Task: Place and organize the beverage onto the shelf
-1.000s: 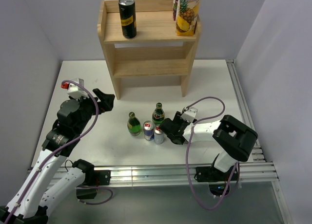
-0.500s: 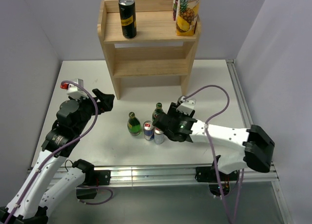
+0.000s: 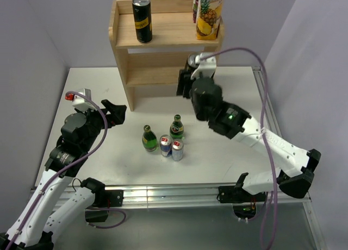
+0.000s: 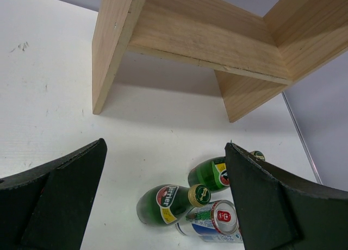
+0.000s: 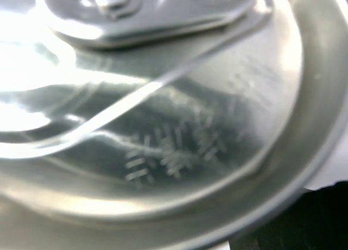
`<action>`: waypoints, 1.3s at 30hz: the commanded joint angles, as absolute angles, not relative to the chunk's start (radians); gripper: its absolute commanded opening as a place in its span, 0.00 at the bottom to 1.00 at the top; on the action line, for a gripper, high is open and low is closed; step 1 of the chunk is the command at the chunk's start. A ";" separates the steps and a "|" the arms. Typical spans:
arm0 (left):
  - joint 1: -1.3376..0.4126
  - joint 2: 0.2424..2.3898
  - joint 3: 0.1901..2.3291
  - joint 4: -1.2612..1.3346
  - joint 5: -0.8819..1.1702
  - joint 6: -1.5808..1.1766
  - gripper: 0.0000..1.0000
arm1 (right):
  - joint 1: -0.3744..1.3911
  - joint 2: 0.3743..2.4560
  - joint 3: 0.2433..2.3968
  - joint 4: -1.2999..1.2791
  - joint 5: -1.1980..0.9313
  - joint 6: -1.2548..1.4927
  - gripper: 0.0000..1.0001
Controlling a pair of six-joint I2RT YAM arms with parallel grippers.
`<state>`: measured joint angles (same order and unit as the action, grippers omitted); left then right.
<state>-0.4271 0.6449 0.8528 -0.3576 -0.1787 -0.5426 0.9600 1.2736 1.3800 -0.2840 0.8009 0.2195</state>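
Observation:
One tall black can [image 3: 142, 19] stands on the top tier of the wooden shelf [image 3: 168, 32]. My right gripper [image 3: 186, 79] is raised in front of the shelf's lower tier, shut on a second black can [image 3: 191, 60]. That can's silver lid [image 5: 163, 98] fills the right wrist view, blurred, and hides the fingers. Two green bottles [image 3: 149, 138] [image 3: 176, 127] and two blue-and-silver cans [image 3: 166, 145] [image 3: 177, 150] stand together on the table. My left gripper [image 3: 116, 112] is open and empty, left of them. In the left wrist view [image 4: 166, 206] it looks onto the bottles [image 4: 166, 204] and a can [image 4: 215, 225].
A pineapple juice carton [image 3: 209, 13] stands at the right end of the shelf's top tier. The shelf's legs [image 4: 111, 49] stand on the white table near the back wall. A metal rail [image 3: 269, 114] runs along the table's right edge.
My right arm has swung up from beside the cans on the table to the front of the shelf, carrying the black can. The left arm has barely moved.

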 commanded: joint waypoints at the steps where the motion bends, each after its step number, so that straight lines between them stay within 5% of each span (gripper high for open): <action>1: -0.425 0.634 0.854 -0.333 -0.186 -0.534 0.97 | 0.901 1.285 1.595 -0.205 0.643 0.026 0.00; 21: -0.426 0.618 0.853 -0.339 -0.190 -0.532 0.97 | 0.805 1.805 2.317 -0.337 0.541 -0.078 0.00; 39: -0.426 0.626 0.853 -0.336 -0.181 -0.532 0.97 | 0.798 1.808 2.295 -0.264 0.594 -0.094 0.00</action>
<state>-0.4271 0.6300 0.8528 -0.3588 -0.1810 -0.5426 0.8085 1.8664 2.2631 -0.4080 0.5648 -0.0654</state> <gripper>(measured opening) 0.969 0.664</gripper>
